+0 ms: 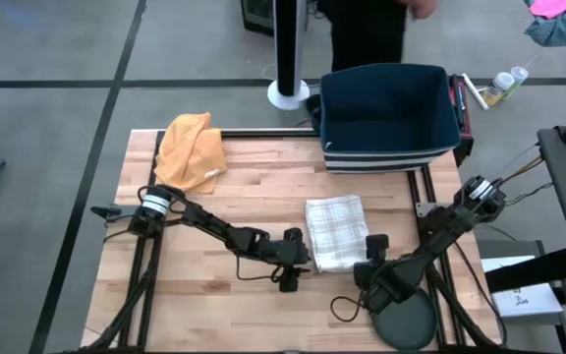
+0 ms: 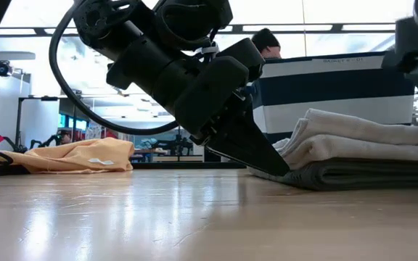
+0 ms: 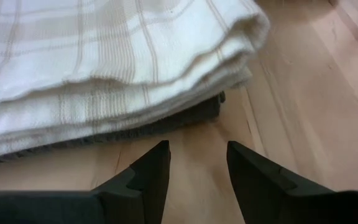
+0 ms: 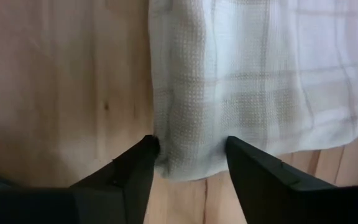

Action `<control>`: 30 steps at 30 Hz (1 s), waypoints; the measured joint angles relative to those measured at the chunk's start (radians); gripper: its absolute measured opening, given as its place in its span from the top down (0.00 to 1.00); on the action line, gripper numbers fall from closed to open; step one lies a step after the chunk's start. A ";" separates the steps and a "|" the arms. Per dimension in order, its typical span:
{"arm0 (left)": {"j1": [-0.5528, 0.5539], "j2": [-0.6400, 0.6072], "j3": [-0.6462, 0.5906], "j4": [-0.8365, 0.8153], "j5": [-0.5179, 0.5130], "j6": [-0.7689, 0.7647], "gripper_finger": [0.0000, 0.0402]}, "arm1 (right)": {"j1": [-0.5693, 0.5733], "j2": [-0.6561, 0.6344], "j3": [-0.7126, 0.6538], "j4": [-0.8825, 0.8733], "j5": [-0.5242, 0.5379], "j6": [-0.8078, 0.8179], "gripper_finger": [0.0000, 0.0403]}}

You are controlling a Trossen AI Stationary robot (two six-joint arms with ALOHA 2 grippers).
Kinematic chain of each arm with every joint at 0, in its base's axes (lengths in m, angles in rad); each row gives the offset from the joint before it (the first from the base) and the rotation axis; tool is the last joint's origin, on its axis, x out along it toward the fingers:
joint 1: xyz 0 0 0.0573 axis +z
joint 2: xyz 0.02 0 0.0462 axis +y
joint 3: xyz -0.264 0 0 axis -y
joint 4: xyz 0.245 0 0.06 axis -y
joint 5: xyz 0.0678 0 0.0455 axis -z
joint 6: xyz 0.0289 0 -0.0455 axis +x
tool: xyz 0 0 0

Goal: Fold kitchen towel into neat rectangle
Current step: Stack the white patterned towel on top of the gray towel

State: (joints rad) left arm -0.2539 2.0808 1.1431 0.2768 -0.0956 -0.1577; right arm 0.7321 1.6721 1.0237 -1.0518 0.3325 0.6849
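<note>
The white checked kitchen towel (image 1: 336, 232) lies folded in several layers, flat on the wooden table (image 1: 214, 305). My left gripper (image 3: 196, 155) is open and low, slanting down at the towel's near left side (image 2: 303, 174). A strip of bare wood shows between its fingertips and the towel. My right gripper (image 4: 188, 152) points down at the towel's near right corner (image 4: 185, 162). It is open, with one finger on the wood side of the corner's edge and the other over the cloth. My right gripper comes from above with the towel's near right corner (image 4: 179, 168) between its two fingers. I cannot tell whether either finger touches the cloth. The towel lies flat on the table.
An orange cloth (image 1: 193, 147) lies bunched at the table's far left. A navy bin (image 1: 386, 118) with striped sides stands at the far edge, behind the towel. A person stands beyond the bin. Bare wood stretches across the near left of the table.
</note>
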 joint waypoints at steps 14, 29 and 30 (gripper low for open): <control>0.000 0.000 0.000 -0.003 0.001 0.001 0.62 | -0.006 -0.001 0.139 -0.373 0.264 0.054 0.96; 0.000 0.000 0.000 -0.002 0.001 0.007 0.62 | -0.029 0.012 -0.107 -0.263 0.287 0.057 0.93; 0.000 0.000 0.000 -0.002 0.001 0.007 0.62 | -0.029 0.012 -0.091 -0.273 0.317 0.053 0.92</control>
State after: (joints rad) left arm -0.2543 2.0808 1.1431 0.2752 -0.0944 -0.1505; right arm 0.7033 1.6837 0.9322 -1.3253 0.6491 0.7378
